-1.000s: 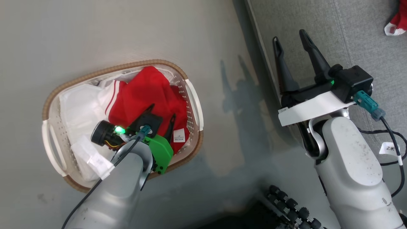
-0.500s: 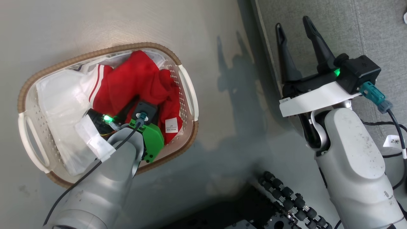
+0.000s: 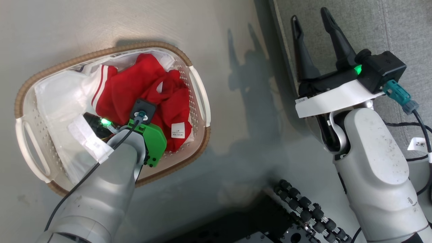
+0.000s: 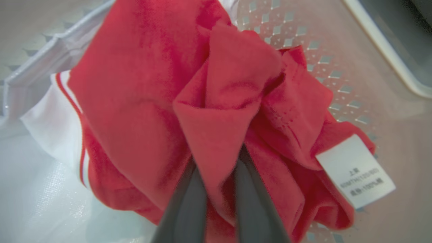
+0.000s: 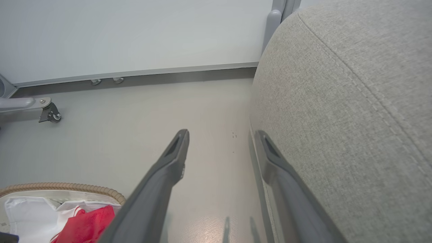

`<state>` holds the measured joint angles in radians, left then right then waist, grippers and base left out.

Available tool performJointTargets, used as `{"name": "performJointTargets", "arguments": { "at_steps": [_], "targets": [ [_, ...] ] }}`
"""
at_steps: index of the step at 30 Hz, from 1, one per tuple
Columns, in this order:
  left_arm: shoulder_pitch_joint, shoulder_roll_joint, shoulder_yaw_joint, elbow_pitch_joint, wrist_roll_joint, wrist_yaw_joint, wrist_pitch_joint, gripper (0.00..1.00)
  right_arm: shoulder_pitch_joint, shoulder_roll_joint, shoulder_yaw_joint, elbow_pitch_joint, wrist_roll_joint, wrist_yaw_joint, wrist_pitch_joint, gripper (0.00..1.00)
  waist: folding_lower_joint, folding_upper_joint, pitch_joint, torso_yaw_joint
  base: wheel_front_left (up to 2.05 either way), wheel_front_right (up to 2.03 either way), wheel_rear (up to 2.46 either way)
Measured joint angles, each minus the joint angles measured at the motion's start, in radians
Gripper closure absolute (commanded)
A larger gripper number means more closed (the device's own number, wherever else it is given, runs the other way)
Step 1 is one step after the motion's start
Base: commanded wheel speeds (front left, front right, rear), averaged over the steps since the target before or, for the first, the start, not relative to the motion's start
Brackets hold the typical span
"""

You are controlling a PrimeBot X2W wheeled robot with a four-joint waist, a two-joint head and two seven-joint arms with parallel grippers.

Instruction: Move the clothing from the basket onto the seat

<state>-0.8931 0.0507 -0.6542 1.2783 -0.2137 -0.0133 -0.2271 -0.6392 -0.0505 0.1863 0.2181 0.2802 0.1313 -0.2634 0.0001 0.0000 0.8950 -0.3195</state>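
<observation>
The clothing [image 4: 141,84], a crumpled red garment with a white striped cuff, lies heaped in the basket [image 3: 101,54], on the side nearer the seat, with a white label [image 4: 356,172] turned up at its edge. The left hand [image 4: 217,162] reaches down into the heap, its two dark fingers pressed together on a raised fold of the red fabric. A ridge like that is probably the easiest part to pinch without also catching the white liner [image 3: 57,98] that lies beside and under the garment. The basket stands on the pale floor [image 3: 67,27], just beside the grey seat [image 5: 354,101], so the carry across should be short. The right hand [image 3: 309,16] hangs over the seat's near edge with its fingers spread and nothing between them, apparently kept out of the way. The lift out of the basket is not yet done.
</observation>
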Motion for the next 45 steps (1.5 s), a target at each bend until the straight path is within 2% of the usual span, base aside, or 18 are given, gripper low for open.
{"name": "performJointTargets", "arguments": {
  "at_steps": [5,13,30,40,45],
  "targets": [
    [0.03,0.0,-0.008,0.001,-0.014,-0.022,-0.021,1.0,0.009,0.0,0.009,0.016,0.002,0.0,0.0,0.0,0.0,0.0,-0.036,0.008,0.0,0.0,0.0],
    [0.114,-0.001,0.01,-0.056,-0.068,-0.031,-0.034,1.0,0.049,0.001,0.019,0.055,0.001,0.0,0.0,0.0,0.0,0.0,-0.127,0.034,0.0,0.0,0.0],
    [0.344,-0.001,0.087,-0.396,-0.104,-0.04,-0.035,1.0,0.21,-0.007,0.044,0.128,-0.035,0.0,0.0,0.0,0.0,0.0,-0.4,0.146,0.0,0.0,0.0],
    [0.464,0.008,0.158,-0.593,-0.048,-0.031,-0.035,1.0,0.297,-0.021,0.061,0.144,-0.053,0.0,0.0,0.0,-0.0001,0.0,-0.575,0.209,0.0,0.0,0.0],
    [0.492,0.009,0.197,-0.692,-0.038,-0.055,-0.035,1.0,0.334,-0.021,0.068,0.15,-0.055,0.0,0.0,0.0,-0.0001,0.0,-0.652,0.231,0.0,0.0,0.0]
  ]
}}
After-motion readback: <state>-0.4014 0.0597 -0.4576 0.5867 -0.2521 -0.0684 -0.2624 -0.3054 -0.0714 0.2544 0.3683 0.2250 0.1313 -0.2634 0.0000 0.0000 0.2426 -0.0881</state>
